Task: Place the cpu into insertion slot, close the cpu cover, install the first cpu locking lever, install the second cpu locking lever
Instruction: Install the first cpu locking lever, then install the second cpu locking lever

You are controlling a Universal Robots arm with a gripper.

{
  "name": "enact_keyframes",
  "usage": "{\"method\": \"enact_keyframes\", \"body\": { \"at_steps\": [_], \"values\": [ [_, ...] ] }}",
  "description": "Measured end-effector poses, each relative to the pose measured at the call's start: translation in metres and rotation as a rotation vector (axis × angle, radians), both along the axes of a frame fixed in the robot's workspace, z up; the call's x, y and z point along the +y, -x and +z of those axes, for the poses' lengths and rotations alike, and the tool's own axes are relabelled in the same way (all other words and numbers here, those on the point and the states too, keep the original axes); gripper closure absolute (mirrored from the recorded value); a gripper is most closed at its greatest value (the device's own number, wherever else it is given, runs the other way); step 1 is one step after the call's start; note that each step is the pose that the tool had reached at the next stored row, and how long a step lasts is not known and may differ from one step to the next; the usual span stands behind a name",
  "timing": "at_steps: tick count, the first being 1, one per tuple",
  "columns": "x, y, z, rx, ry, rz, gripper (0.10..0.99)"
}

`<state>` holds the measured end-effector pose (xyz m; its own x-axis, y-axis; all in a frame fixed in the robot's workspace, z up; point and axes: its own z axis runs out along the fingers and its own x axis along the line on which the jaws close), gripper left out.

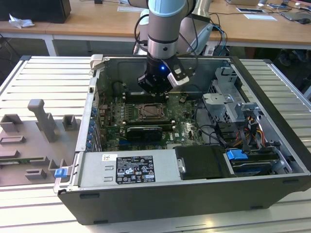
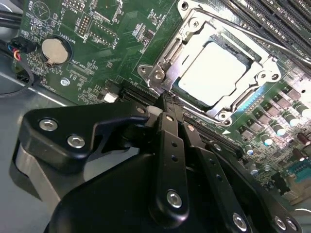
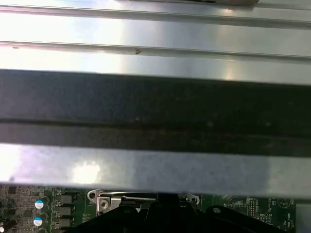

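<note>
Your gripper (image 2: 167, 99) has its two black fingers pressed together with nothing between them, and the tips sit right at the edge of the insertion slot (image 2: 218, 73) by its shiny corner, so a small slip sideways could, I think, scrape the green motherboard (image 2: 97, 39) or bump the thin locking lever (image 2: 265, 39) that lies along the slot. The cpu (image 2: 214, 73) is a pale, flat square lying in the slot, and the grey metal cpu cover (image 2: 192, 41) lies flat around it like a picture frame.
</note>
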<state>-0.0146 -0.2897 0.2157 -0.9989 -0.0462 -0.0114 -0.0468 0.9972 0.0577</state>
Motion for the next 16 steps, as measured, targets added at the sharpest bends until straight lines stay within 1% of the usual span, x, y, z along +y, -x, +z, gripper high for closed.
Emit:
{"method": "enact_keyframes", "body": {
  "at_steps": [9, 16],
  "values": [
    [-0.0027, 0.0, 0.0, 0.0, 0.0, 0.0, 0.98],
    [-0.0033, 0.0, 0.0, 0.0, 0.0, 0.0, 0.98]
  ]
}}
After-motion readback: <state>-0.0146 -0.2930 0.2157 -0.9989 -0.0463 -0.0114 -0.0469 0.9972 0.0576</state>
